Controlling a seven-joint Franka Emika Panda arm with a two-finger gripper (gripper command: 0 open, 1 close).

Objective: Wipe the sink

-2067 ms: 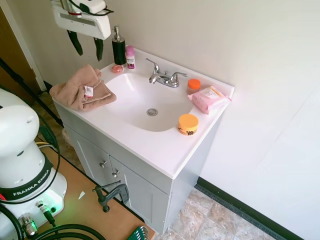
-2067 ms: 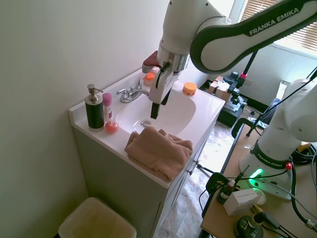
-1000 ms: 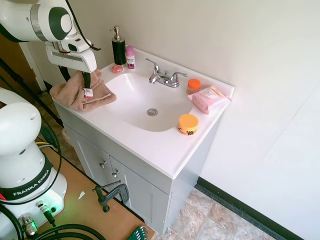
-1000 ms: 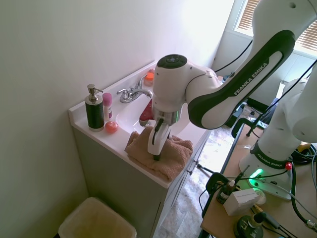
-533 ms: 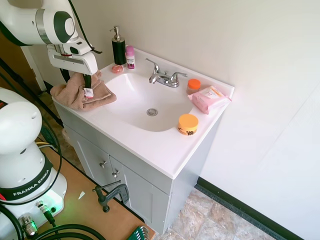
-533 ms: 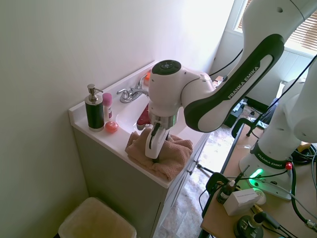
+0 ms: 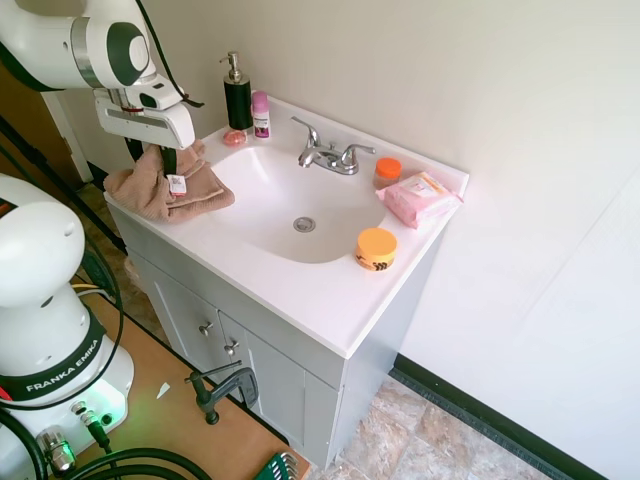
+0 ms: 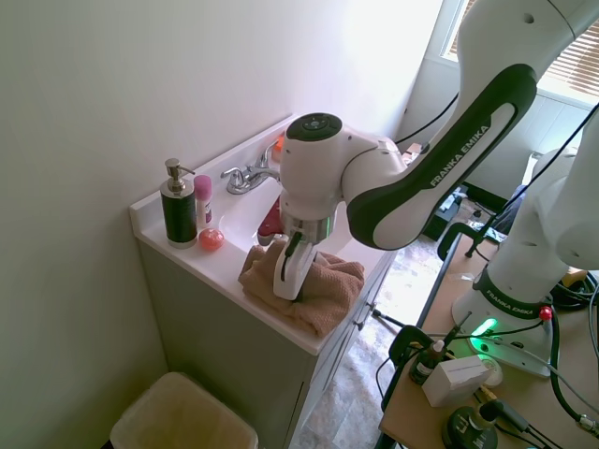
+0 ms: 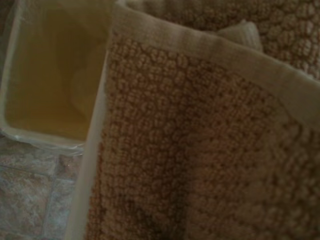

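The sink (image 7: pixel 285 185) is a glossy white oval basin set in a white vanity top, with a round chrome drain (image 7: pixel 304 224) and a chrome two-handle faucet (image 7: pixel 330 155). A folded tan towel (image 7: pixel 195 185) lies on the vanity's left corner, beside the basin. My gripper (image 7: pixel 150 158) stands straight down on the towel, with the cloth bunched up between its fingers. From the other side, the gripper (image 8: pixel 288 290) sinks into the towel (image 8: pixel 332 281), with the sink (image 8: pixel 245 215) behind. The wrist view is filled by the towel's weave (image 9: pixel 200 150).
A dark soap dispenser (image 7: pixel 238 95), a pink bottle (image 7: pixel 261 115) and a small pink object (image 7: pixel 234 138) stand at the back left corner. An orange-lidded jar (image 7: pixel 388 170), a pink wipes pack (image 7: pixel 417 197) and an orange tub (image 7: pixel 376 248) sit right of the basin. A bin (image 8: pixel 182 416) stands below.
The arm came down from above the basin onto the towel. Over the last half second the towel has gathered and risen slightly between the fingers.
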